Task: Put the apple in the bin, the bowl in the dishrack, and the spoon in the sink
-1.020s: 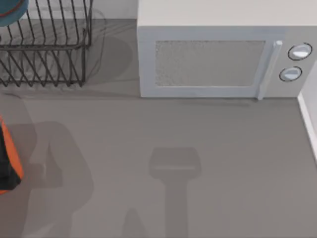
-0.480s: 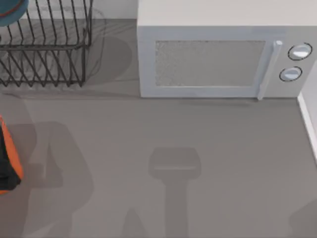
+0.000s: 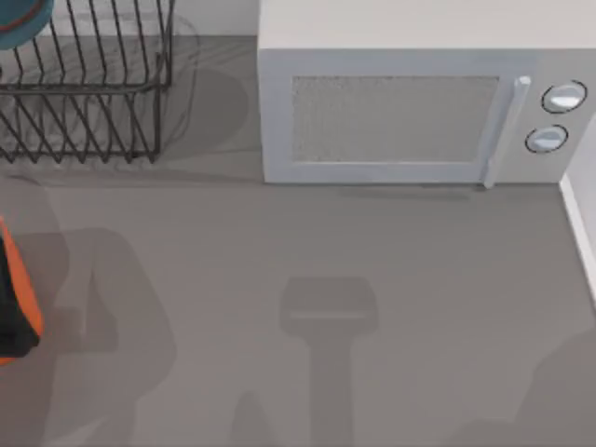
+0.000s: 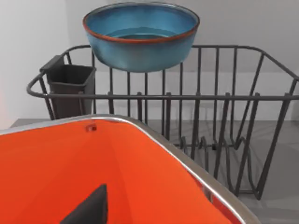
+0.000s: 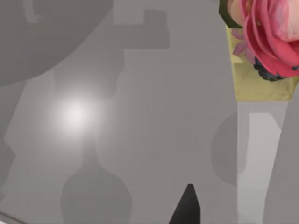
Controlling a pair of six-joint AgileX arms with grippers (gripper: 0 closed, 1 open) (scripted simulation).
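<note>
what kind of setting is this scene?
Likely a simulated kitchen counter: a white microwave at the back, a black wire dishrack holding a blue bowl, and an orange bin beside it.

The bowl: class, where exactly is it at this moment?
The bowl sits high in the dishrack, at the table's far left corner in the top view, behind the orange bin and left of the microwave.

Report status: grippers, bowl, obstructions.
Left gripper fingertip over orange bin. Blue-teal glazed bowl perched atop black wire dishrack. White microwave beside the rack.
</note>
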